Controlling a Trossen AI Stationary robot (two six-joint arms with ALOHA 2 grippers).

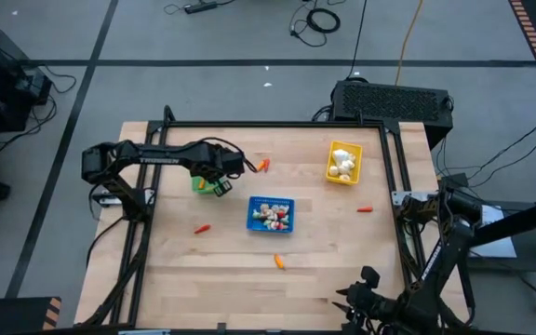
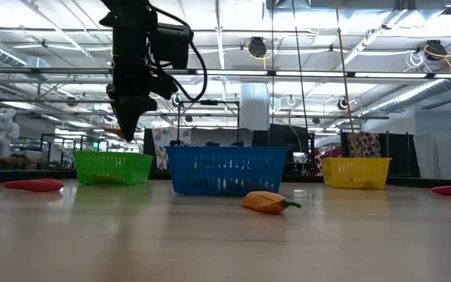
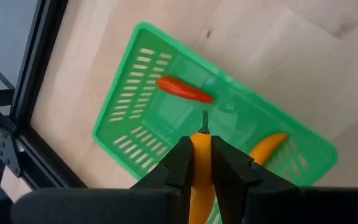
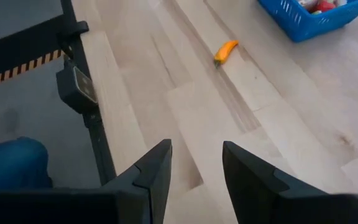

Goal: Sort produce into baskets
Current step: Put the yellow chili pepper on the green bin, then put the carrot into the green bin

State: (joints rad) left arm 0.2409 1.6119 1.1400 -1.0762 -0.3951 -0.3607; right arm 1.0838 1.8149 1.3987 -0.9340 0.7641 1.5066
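Note:
My left gripper (image 3: 201, 148) hangs over the green basket (image 3: 166, 118), shut on a slim orange-yellow piece (image 3: 201, 180) with a small green stem. It also shows in the high view (image 1: 220, 182) and in the low view (image 2: 128, 117), above the green basket (image 2: 113, 167). A red piece (image 3: 184, 90) and an orange-yellow piece (image 3: 267, 149) lie in this basket. The blue basket (image 1: 271, 213) holds small white and red bits, and the yellow basket white ones. My right gripper (image 4: 196, 152) is open and empty above the table's near right part. My left gripper pinches the orange-yellow piece's body (image 3: 201, 163) between its two fingers, pointing down from above. The fingers lie along the piece, and its stem end (image 3: 205, 119) sticks out past the fingertips toward the basket. The piece is lifted clear of the basket.
Loose pieces lie on the wooden table: one orange near the far edge (image 1: 263, 165), one red on the left (image 1: 202, 228), one orange in front of the blue basket (image 1: 279, 261), one red on the right (image 1: 365, 209). A black frame (image 1: 277, 124) borders the table.

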